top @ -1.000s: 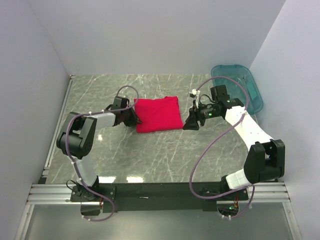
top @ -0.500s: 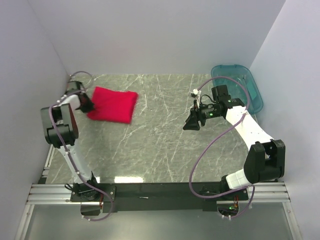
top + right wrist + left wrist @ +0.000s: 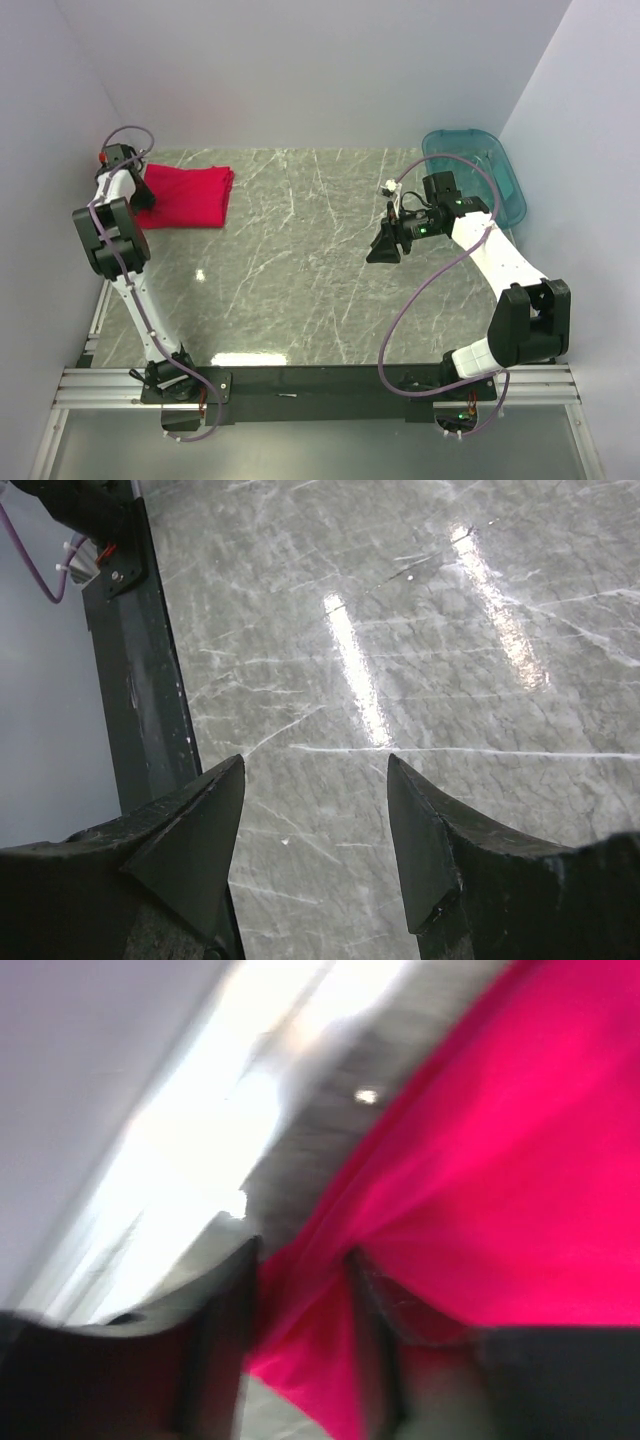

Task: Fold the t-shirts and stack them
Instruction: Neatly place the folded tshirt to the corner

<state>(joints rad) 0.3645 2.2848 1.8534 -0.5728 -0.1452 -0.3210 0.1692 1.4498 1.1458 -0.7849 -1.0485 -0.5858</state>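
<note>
A folded red t-shirt (image 3: 190, 197) lies flat at the table's far left corner, close to the left wall. My left gripper (image 3: 140, 195) is at its left edge, with the arm stretched far back along the wall. The blurred left wrist view shows the red t-shirt (image 3: 500, 1160) filling the right side, and a fold of it lies in the gap of my left gripper (image 3: 300, 1340), whose jaws stand apart. My right gripper (image 3: 380, 248) hovers open over bare table right of centre; nothing sits between its fingers (image 3: 190, 850).
A teal plastic bin (image 3: 480, 175) stands at the back right corner, behind the right arm. Grey walls close in on three sides of the marble table (image 3: 320, 280). A black frame rail (image 3: 140, 710) shows at the left of the right wrist view.
My left arm has swept the red t-shirt from the table's middle to the far left corner, and its jaws have parted. The right arm has barely moved.
</note>
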